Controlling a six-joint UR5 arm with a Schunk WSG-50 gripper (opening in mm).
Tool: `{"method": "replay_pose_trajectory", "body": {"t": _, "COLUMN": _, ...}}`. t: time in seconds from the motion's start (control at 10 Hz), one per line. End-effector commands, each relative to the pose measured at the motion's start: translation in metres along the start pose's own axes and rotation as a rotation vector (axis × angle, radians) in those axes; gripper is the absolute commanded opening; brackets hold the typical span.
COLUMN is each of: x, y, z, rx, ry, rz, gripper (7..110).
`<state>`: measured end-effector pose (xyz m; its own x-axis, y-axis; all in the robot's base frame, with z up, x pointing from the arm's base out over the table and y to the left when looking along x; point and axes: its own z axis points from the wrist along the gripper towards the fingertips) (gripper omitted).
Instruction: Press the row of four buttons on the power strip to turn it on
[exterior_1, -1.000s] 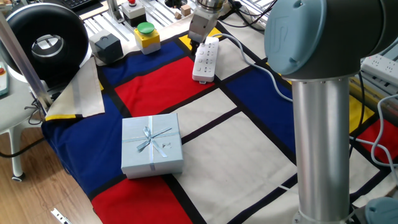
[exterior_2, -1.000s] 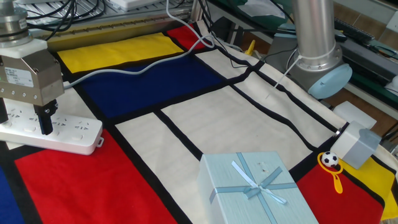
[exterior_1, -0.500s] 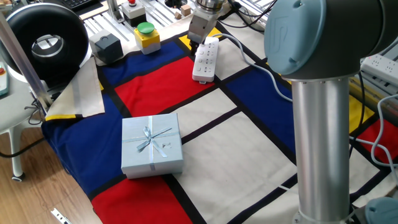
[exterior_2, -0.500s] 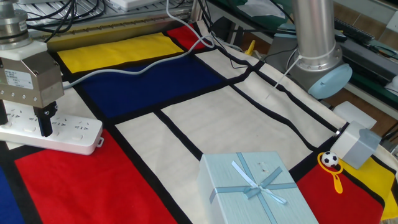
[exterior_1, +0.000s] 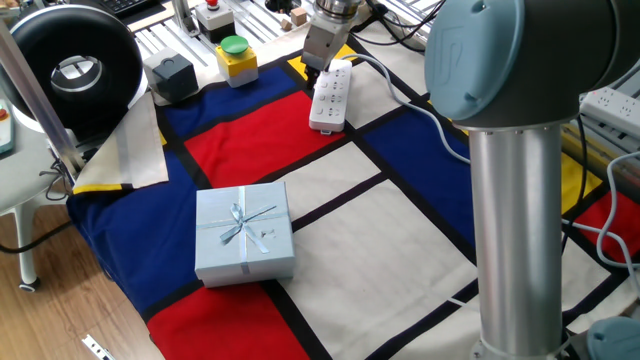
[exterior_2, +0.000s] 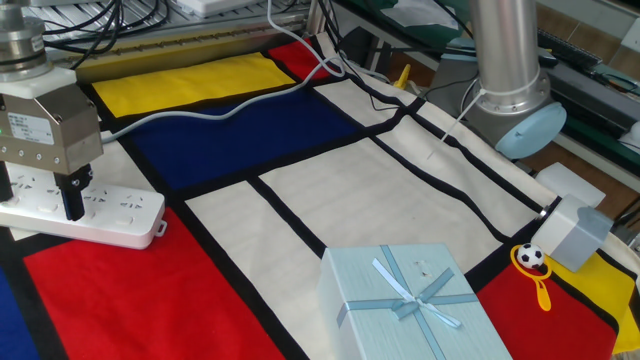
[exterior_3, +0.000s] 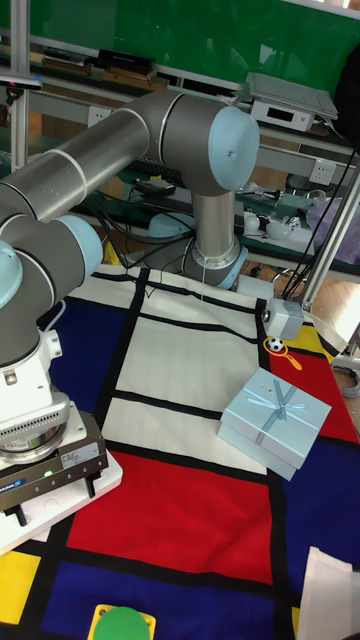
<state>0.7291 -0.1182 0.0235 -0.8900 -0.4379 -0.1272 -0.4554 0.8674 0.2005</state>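
Note:
The white power strip (exterior_1: 330, 98) lies on the coloured cloth at the far side of the table, its white cable (exterior_1: 400, 88) trailing to the right. My gripper (exterior_1: 313, 71) stands upright over the strip's far end. In the other fixed view the gripper (exterior_2: 37, 205) is open, with a wide gap between its black fingers (exterior_2: 72, 200). The right fingertip is down at the top face of the power strip (exterior_2: 115, 218). From the tall fixed view the gripper (exterior_3: 55, 503) hides most of the power strip (exterior_3: 108, 470). The four buttons are too small or too hidden to make out.
A pale blue gift box (exterior_1: 243, 232) sits near the front of the cloth. A yellow box with a green button (exterior_1: 236, 57), a black box (exterior_1: 170, 75) and a red button (exterior_1: 212, 12) stand to the left of the strip. The arm's grey column (exterior_1: 520, 210) rises at right.
In the other fixed view the gripper has stayed still over the strip. The strip and the gift box have not moved.

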Motion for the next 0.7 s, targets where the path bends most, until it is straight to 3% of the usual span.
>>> {"method": "replay_pose_trajectory", "body": {"t": 0.0, "x": -0.0014, "y": 0.0013, "z": -0.0009, "rx": -0.008, "ry": -0.009, "rz": 0.004, "gripper": 88}}
{"method": "replay_pose_trajectory", "body": {"t": 0.6, "x": -0.0011, "y": 0.0013, "z": 0.0031, "rx": -0.012, "ry": -0.009, "rz": 0.005, "gripper": 88}}
